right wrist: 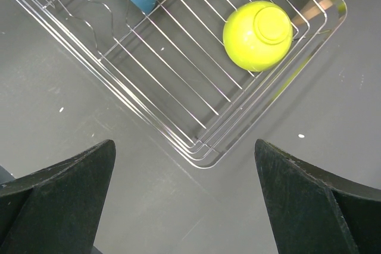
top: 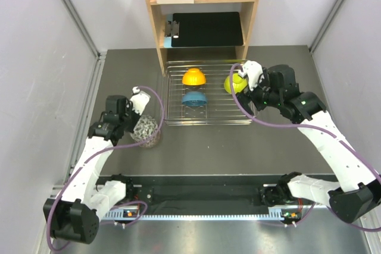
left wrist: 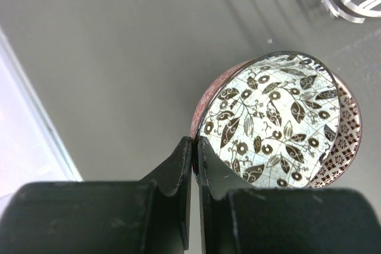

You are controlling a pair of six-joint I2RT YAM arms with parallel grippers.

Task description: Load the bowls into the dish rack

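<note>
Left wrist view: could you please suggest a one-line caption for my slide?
Left hand pinches the rim of the leaf-patterned bowl, with a corner of the dish rack at top right.

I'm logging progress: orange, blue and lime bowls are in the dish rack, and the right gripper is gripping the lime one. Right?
Not quite. The right gripper is open and grips nothing: the right wrist view shows the lime bowl sitting in the dish rack, clear of its fingers. The orange bowl and blue bowl are in the rack too.
</note>
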